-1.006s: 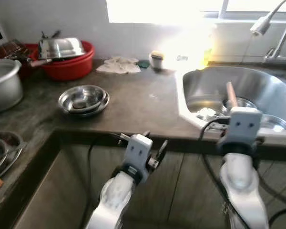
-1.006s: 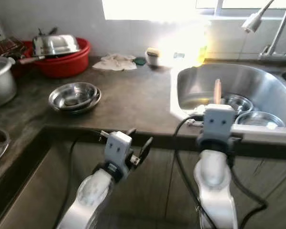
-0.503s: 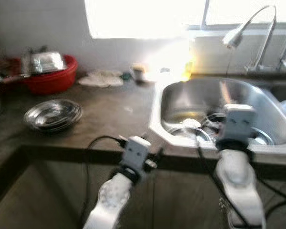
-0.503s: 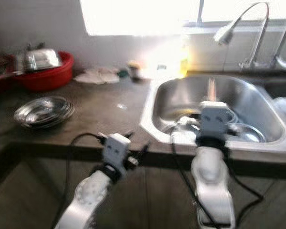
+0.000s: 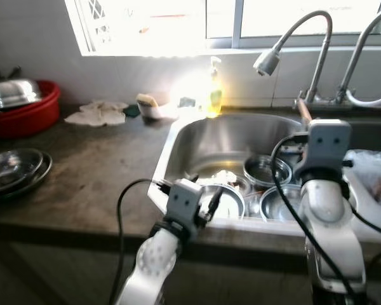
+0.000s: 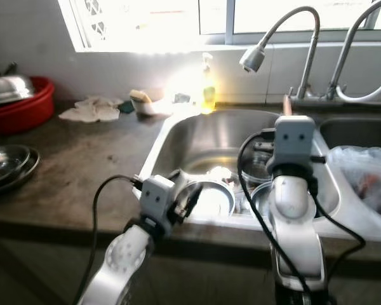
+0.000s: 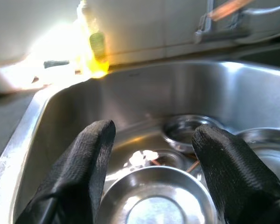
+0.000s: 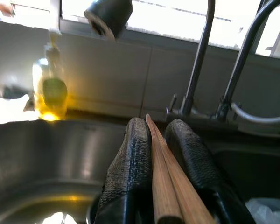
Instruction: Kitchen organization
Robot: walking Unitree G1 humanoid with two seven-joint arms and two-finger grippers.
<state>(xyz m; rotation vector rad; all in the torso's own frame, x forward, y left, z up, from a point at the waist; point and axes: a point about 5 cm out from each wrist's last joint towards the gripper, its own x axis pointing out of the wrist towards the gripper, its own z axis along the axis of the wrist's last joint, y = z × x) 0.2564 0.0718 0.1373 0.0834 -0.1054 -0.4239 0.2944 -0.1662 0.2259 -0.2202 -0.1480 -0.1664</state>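
wooden chopsticks [image 8: 170, 186] pinched between right gripper [image 8: 165, 154] fingers.

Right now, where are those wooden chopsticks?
The wooden chopsticks are clamped in the right gripper, held above the sink near the faucet.

Steel bowls [image 5: 265, 171] sit in the sink [image 5: 197, 136] just ahead of the left gripper [image 7: 151, 154] — bottle [image 5: 214, 95] beyond, tap [image 5: 292, 44] behind.

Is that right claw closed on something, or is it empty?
Closed on something. The right claw has its two black fingers pressed against a pair of wooden chopsticks, raised above the sink.
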